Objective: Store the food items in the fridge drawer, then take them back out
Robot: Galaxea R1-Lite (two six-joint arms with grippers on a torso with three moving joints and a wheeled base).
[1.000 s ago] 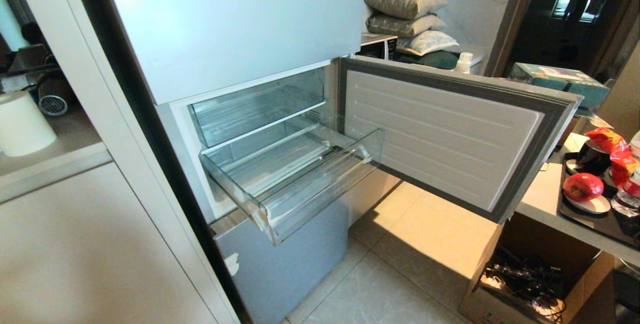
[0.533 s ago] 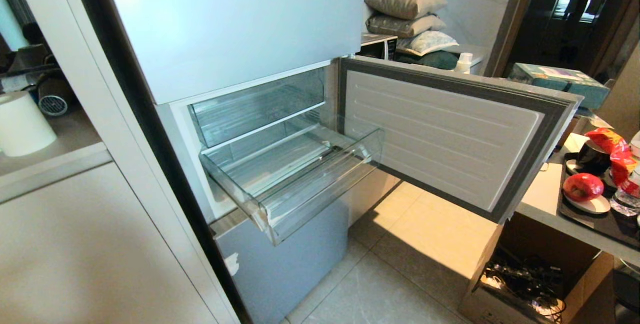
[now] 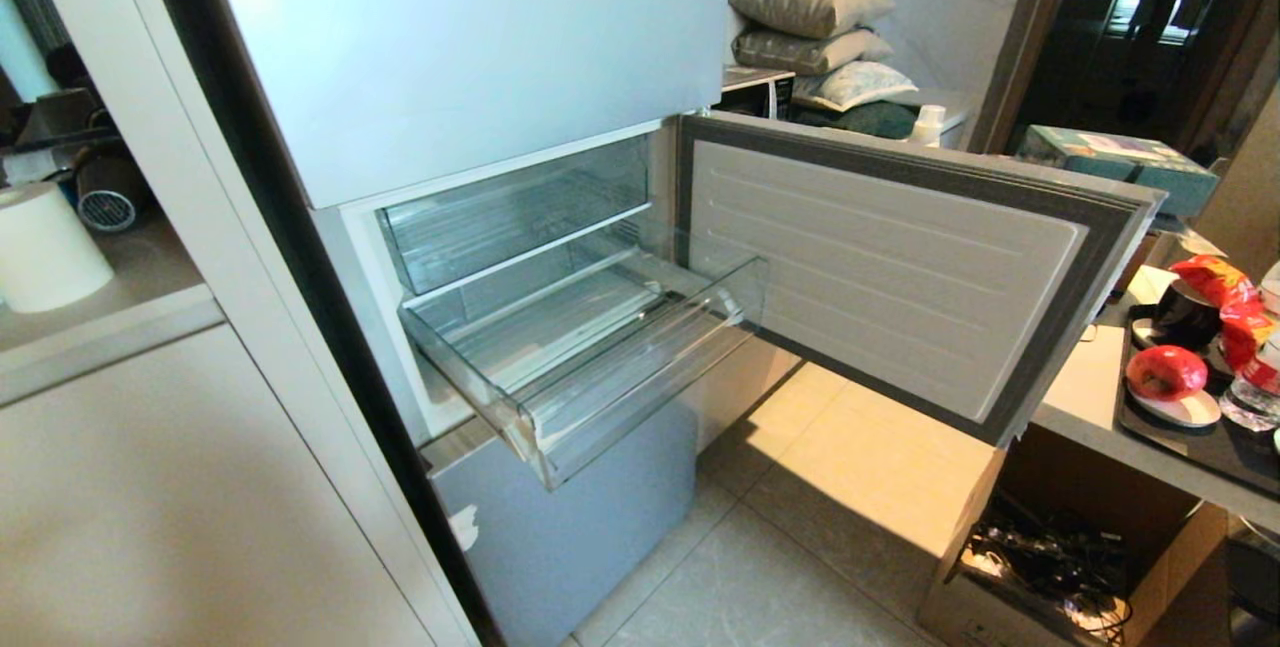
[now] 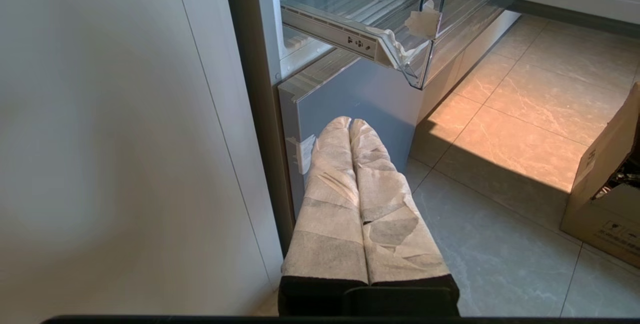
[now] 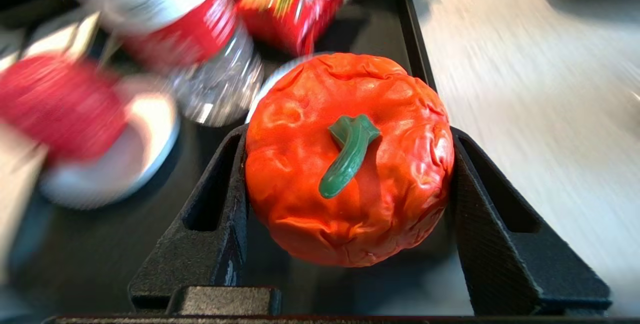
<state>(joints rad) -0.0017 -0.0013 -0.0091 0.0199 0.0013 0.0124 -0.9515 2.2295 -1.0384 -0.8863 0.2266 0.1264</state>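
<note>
Right wrist view: right gripper [image 5: 350,164] pinches the orange fruit [image 5: 350,158] between its two black fingers [image 5: 220,204], one pressed on each side, green stem facing the camera. Beneath it, the black tray [image 5: 100,244]; just beyond, blurred, a red fruit [image 5: 55,103] on a white saucer [image 5: 145,153], a clear bottle [image 5: 200,48] with a red label, and a red snack bag [image 5: 290,3]. Pale tabletop [image 5: 525,103] alongside the tray. Left wrist view: left gripper [image 4: 350,124] hangs low beside the fridge, paper-wrapped fingers [image 4: 330,199] pressed together, holding nothing, pointing at the blue-grey lower door [image 4: 370,93]; the clear drawer [image 4: 415,58] juts out above it. Tiled floor [image 4: 500,153] and a cardboard box [image 4: 600,189] to one side. Head view: neither arm visible. Drawer [image 3: 610,377] pulled out of the open middle compartment, nothing visible inside it; a second clear bin [image 3: 510,217] sits above it, pushed in. Middle door [image 3: 890,267] swung open to the right. Red fruit [image 3: 1165,372] lies on its saucer on the tray at the right edge, well apart from the drawer, snack bag [image 3: 1230,302] behind it. Farther back, stacked pillows [image 3: 815,27].
</note>
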